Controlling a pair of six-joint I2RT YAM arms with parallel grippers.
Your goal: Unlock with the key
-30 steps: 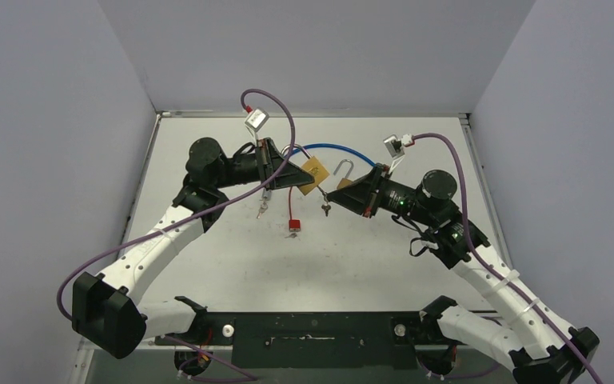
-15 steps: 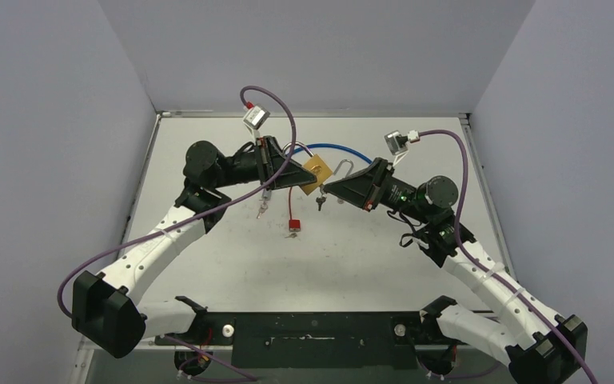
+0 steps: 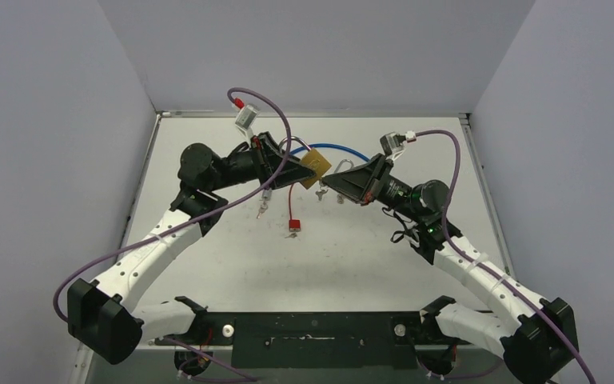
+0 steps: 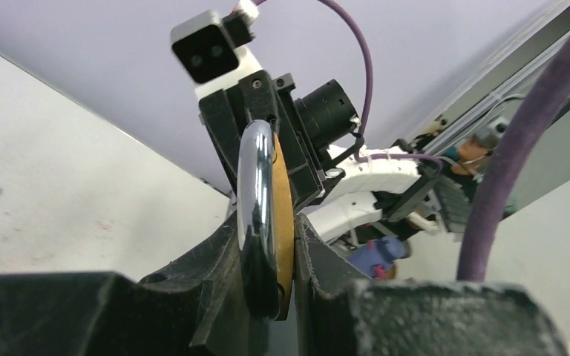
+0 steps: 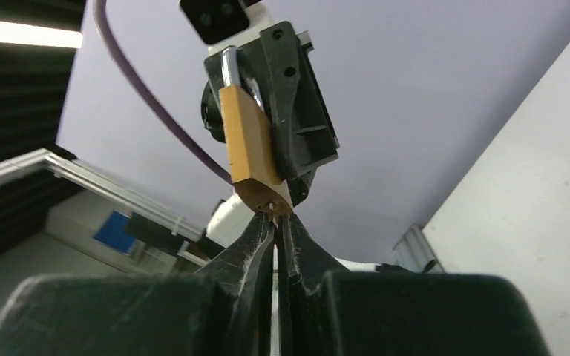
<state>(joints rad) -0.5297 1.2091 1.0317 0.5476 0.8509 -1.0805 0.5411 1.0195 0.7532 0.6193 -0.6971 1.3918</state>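
A brass padlock (image 3: pixel 316 167) with a chrome shackle is held above the table in my left gripper (image 3: pixel 307 173), which is shut on its body. In the left wrist view the padlock (image 4: pixel 283 200) stands edge-on between the fingers (image 4: pixel 223 259). My right gripper (image 3: pixel 324 182) is shut on a thin key and meets the padlock's lower end. In the right wrist view the padlock (image 5: pixel 249 141) hangs just above my shut right gripper (image 5: pixel 276 219), and the key tip (image 5: pixel 274 211) sits at the keyhole. Most of the key is hidden between the fingers.
A blue cable (image 3: pixel 332 147) loops on the table behind the padlock. A small red padlock (image 3: pixel 293 226) and small loose keys (image 3: pixel 262 210) lie below the left gripper. A silver shackle-like piece (image 3: pixel 344 166) shows beside the right gripper. Purple camera cables arch over both arms.
My right gripper has moved up at the padlock's lower end. My left gripper has lifted the padlock slightly away. Both have stayed shut.
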